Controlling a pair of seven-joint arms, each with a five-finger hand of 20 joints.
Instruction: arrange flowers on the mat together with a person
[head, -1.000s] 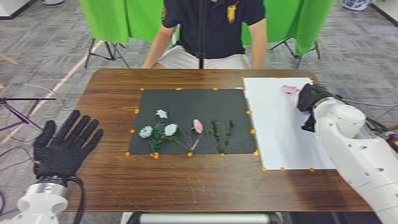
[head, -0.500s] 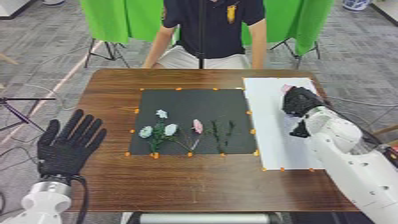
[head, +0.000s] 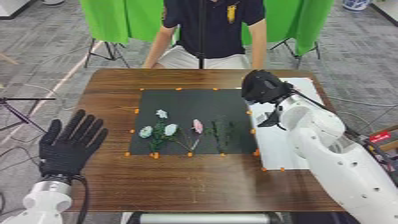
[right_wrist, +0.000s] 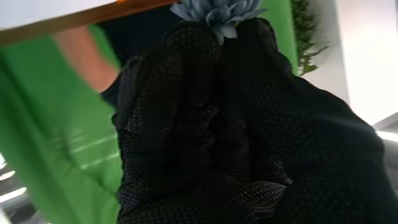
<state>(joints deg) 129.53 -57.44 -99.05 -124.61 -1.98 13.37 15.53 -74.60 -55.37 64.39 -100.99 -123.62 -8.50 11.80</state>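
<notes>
Right robot hand (head: 266, 87): at the far end of the white sheet (head: 282, 150), by the mat's far right corner; fingers closed, flower (right_wrist: 218, 11) pinched at fingertips. Left robot hand (head: 67, 155): open, fingers straight and spread, at the desk's (head: 204, 187) left edge. On dark mat (head: 191, 100), left to right: three white flowers (head: 171, 130), pink flower (head: 197, 126), green sprigs (head: 229, 132).

White and pink flowers (head: 171, 130) lie on the mat (head: 188, 100).
</notes>
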